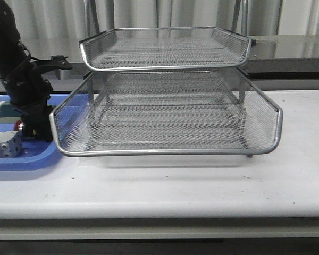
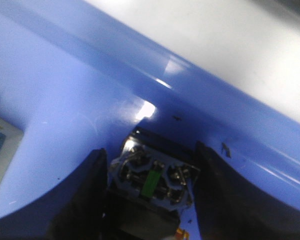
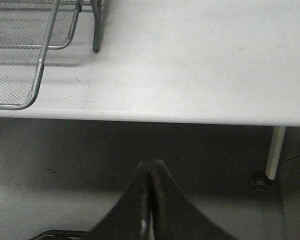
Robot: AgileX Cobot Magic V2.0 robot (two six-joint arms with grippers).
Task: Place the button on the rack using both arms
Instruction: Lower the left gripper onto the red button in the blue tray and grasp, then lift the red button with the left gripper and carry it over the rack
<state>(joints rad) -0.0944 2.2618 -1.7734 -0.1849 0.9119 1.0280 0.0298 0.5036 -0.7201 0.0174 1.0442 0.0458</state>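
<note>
The button (image 2: pixel 152 175) lies in the blue tray, its blue rear block with a green strip facing the left wrist camera. In the front view only its red head (image 1: pixel 17 126) peeks out beside the arm. My left gripper (image 2: pixel 150 149) reaches down into the tray, and its black fingers (image 2: pixel 87 190) press against both sides of the button. The silver wire-mesh rack (image 1: pixel 165 151) stands in the middle of the table, to the right of the left arm. My right gripper (image 3: pixel 152 162) is shut and empty, hanging well above the table's height, off to the rack's right.
The blue plastic tray (image 1: pixel 32 156) sits at the far left and also holds a light grey block (image 1: pixel 5 144) and a greenish block (image 1: pixel 5 111). The rack's corner and leg (image 3: pixel 96 30) show in the right wrist view above the white table (image 3: pixel 190 65).
</note>
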